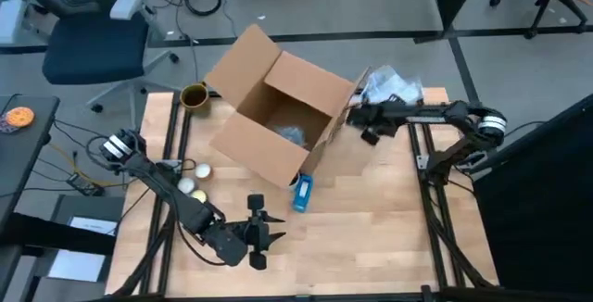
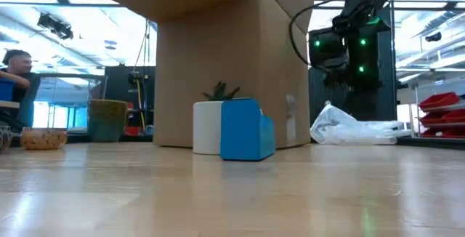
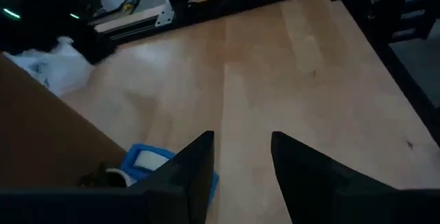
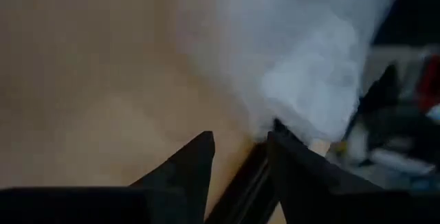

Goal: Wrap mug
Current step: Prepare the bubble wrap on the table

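Mug (image 1: 195,96): upright on bench (image 1: 389,228) corner, just beside cardboard box (image 1: 278,117).
Left gripper (image 1: 262,232): released, empty, near blue box (image 1: 303,192).
Right gripper (image 1: 363,117): released, beside plastic wrap (image 1: 391,86).

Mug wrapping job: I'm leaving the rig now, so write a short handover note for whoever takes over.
Left pincer: open, empty, low over the table's near side.
Right pincer: open, empty, by the box's right flap, just short of the crumpled wrapping material at the table's far right.
Cardboard box: open, mid-table.
Mug: standing bare at the far left, beside the box.
Blue item with a small white plant pot sits in front of the box.
Done: nothing visible.
Left: pick up the wrap, bring it to the mug, wrap it.
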Robot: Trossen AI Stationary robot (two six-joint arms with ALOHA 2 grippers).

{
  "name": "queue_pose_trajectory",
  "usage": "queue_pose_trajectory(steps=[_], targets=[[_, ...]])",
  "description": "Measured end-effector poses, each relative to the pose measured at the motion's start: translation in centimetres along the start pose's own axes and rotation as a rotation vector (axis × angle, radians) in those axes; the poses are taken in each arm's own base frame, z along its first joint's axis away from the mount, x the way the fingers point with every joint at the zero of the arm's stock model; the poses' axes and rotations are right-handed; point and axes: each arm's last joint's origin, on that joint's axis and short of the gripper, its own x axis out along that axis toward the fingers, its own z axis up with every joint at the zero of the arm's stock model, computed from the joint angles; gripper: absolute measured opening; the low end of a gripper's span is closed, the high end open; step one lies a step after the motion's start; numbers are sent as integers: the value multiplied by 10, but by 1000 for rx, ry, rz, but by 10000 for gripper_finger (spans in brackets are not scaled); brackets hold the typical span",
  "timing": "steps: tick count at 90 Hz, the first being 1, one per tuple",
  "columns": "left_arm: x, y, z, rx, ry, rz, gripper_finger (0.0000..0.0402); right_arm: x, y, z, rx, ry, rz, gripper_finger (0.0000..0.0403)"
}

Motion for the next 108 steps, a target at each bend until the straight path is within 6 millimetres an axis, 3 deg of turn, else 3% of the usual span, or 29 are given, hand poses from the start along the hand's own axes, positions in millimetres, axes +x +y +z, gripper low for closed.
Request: queue_pose_trajectory(steps=[16, 28, 47, 64, 73, 85, 108], targets=[[4, 2, 0, 10, -1, 9, 131, 10, -33, 19, 298, -115, 97, 116], [4, 1, 2, 17, -13, 4, 131, 34, -39, 26, 458, -72, 132, 111], [4, 1, 2, 18, -16, 1, 131, 63, -15, 29, 436, 56, 282, 104], [3, 0, 1, 20, -13, -5, 131, 72, 17, 24, 306, 171, 344, 102], [2, -1, 2, 17, -17, -9, 131, 63, 37, 18, 265, 178, 322, 102], [2, -1, 2, -4, -18, -9, 131, 36, 68, 0, 217, 153, 340, 102], [-1, -4, 1, -55, -21, -20, 131, -56, 126, -63, 150, 23, 519, 102]])
